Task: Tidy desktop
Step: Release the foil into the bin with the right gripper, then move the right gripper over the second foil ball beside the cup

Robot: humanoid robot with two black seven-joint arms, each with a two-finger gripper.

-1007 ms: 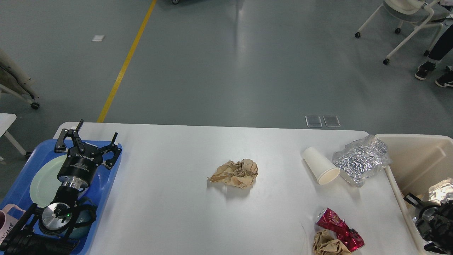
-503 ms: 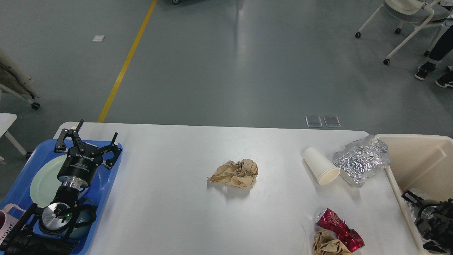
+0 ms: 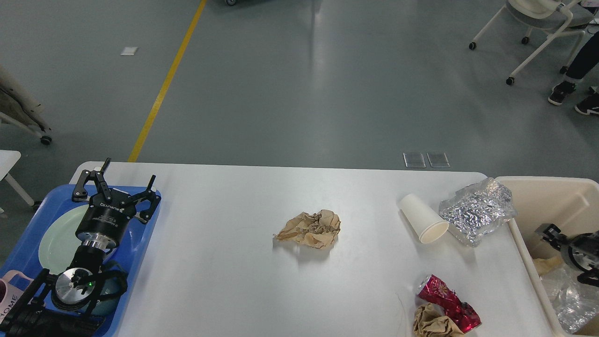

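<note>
The white desktop (image 3: 224,281) carries loose litter. A crumpled brown paper (image 3: 310,229) lies in the middle. A white paper cup (image 3: 423,218) lies on its side at the right, beside a silver foil bag (image 3: 477,210). A red foil wrapper (image 3: 448,302) and another brown paper ball (image 3: 433,324) sit at the front right. My left gripper (image 3: 114,186) hovers open and empty over the blue tray (image 3: 23,248). My right gripper (image 3: 548,232) is over the inside of the beige bin (image 3: 552,192), small and dark, so its fingers cannot be told apart.
The tray holds a pale green plate (image 3: 54,241) and a pink mug (image 3: 9,291). A crinkled clear wrapper (image 3: 568,299) and brown paper (image 3: 545,266) lie in the bin. Office chair legs and a person's feet stand on the floor at the far right.
My right arm has risen farther back inside the bin. The shiny wrapper seen by it earlier now lies at the bin's bottom. The left arm has not moved.
</note>
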